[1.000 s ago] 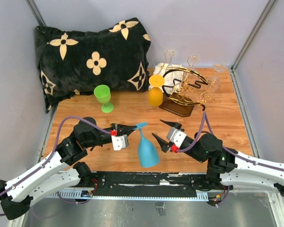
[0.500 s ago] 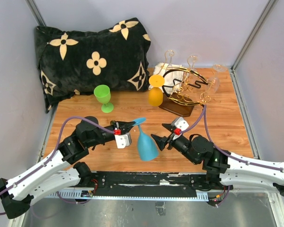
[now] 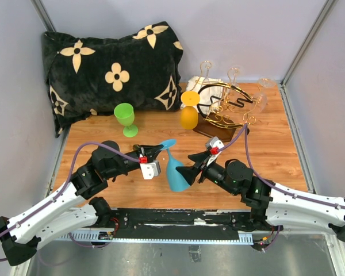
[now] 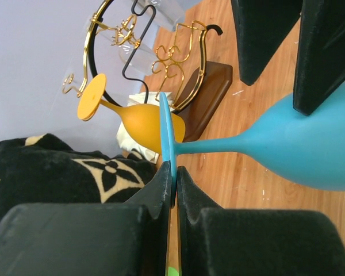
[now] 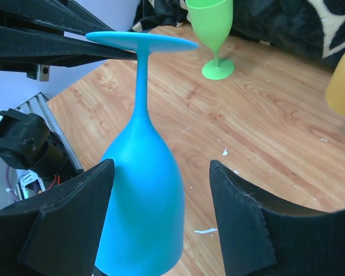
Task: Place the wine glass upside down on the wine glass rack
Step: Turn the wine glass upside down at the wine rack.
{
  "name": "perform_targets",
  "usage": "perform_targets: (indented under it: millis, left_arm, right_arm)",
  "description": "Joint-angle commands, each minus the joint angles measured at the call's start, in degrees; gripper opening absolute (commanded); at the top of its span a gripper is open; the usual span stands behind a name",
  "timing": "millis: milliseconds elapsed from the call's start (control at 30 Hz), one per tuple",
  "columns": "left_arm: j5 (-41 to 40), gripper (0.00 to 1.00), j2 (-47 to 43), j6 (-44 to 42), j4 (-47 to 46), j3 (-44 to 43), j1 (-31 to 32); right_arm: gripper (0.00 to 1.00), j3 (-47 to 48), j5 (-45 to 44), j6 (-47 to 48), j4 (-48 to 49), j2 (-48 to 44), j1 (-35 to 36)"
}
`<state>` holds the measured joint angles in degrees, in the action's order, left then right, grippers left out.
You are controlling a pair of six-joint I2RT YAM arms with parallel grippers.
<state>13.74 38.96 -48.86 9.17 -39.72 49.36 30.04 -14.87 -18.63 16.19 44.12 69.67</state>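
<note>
Two hands share the blue wine glass (image 3: pixel 173 171): left hand (image 4: pixel 173 170) pinches its foot's edge, right hand (image 5: pixel 161 168) spread astride the bowl. Overhead, open bench (image 3: pixel 276 150) separates right hand from wine glass rack (image 3: pixel 227 109) beyond.

From the blue glass (image 3: pixel 175 172), bare table (image 3: pixel 161 129) runs toward the rack (image 3: pixel 221 129) at 1 o'clock. The orange glass (image 3: pixel 189 117) at 12 o'clock crowds that lane; the green glass (image 3: pixel 125 117) stands clear at 11 o'clock.

The blue glass (image 3: pixel 176 172) is upside down, tilted, mid-frame, its foot pinched in my left claw (image 3: pixel 156 149). The gold rack (image 3: pixel 230 109) stands upper right.
</note>
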Motion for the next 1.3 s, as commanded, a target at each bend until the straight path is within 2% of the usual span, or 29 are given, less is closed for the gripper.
perform_targets:
  millis: [0,333,700,1000,1267]
  left_arm:
    - [-0.8,0.0,0.2,-0.8,-2.4,-2.5,0.4]
    - [-0.2,0.0,0.6,-0.8,-2.7,-2.8,0.5]
    - [3.5,0.01,0.4,-1.4,-1.2,-3.0,0.5]
    - [4.6,0.01,-0.5,-1.5,-0.3,-3.0,0.4]
    - [4.0,0.0,-1.1,-1.2,0.1,-2.9,0.5]
  right_arm:
    - [0.68,0.3,2.0,-3.6,3.8,0.9,-0.7]
    - [0.67,0.2,3.6,-6.1,7.2,4.7,-0.8]
    - [0.66,2.3,-0.1,-7.8,10.8,9.6,-1.9]
    - [0.52,3.5,2.6,-9.5,13.5,14.0,-4.0]
    - [0.28,3.2,2.9,-10.3,14.5,15.2,-4.8]
